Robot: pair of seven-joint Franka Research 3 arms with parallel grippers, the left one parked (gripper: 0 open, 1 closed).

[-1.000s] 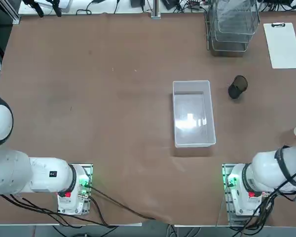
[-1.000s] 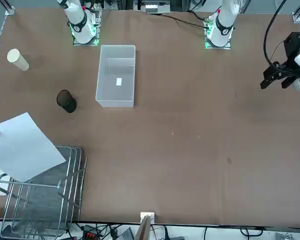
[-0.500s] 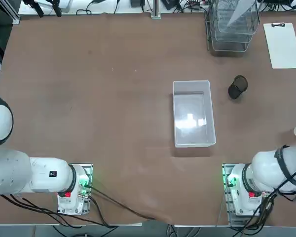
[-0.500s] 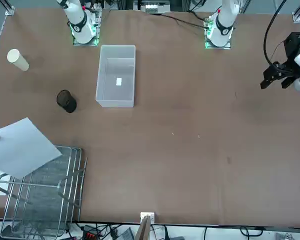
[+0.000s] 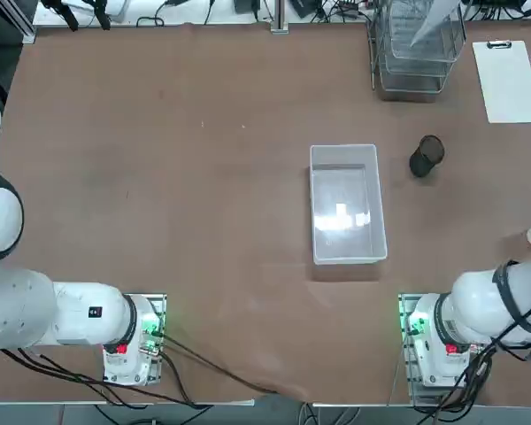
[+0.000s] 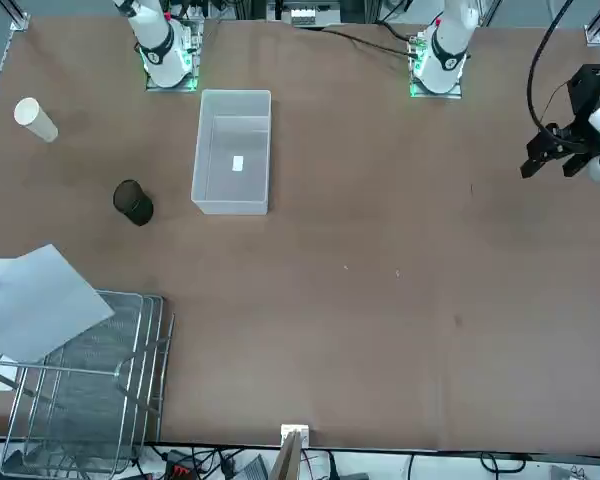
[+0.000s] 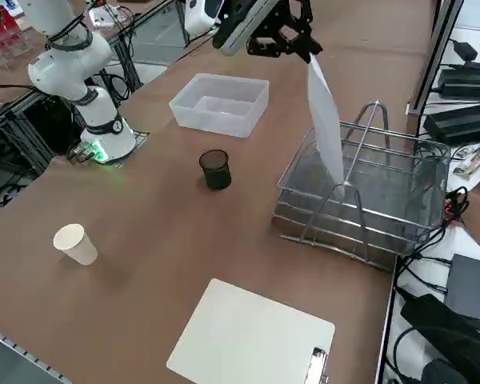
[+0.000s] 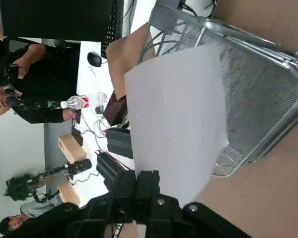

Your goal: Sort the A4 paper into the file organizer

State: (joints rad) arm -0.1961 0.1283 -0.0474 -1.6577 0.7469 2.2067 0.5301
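Front view shows the A4 paper (image 6: 35, 303) slightly lower than a second ago: its near corner then reached over the file organizer (image 6: 80, 390), and now the sheet has drawn back slightly toward the picture's left edge and still covers the rack's left part. Nothing else has shifted on the surface (image 6: 380, 280), a brown-covered table.

On that surface stand a translucent plastic bin (image 5: 345, 205), a dark mesh cup (image 7: 215, 170) between the bin and the rack, a paper cup (image 7: 74, 244) lying near the right edge, and a clipboard (image 7: 252, 340) with a white sheet just beside the rack. Cables and black power units run along the table's far edge, and in the wrist view a person in dark clothing (image 8: 37, 74) sits in the room beyond.

From the right side view, the right tool (image 7: 304, 50) hangs above the organizer, pressed together on the top edge of the paper. The sheet hangs steeply down from the tool, its lower corner reaching down among the wire handles of the top tray. The wrist view (image 8: 176, 124) shows the paper lying across the mesh of the rack (image 8: 258, 84).
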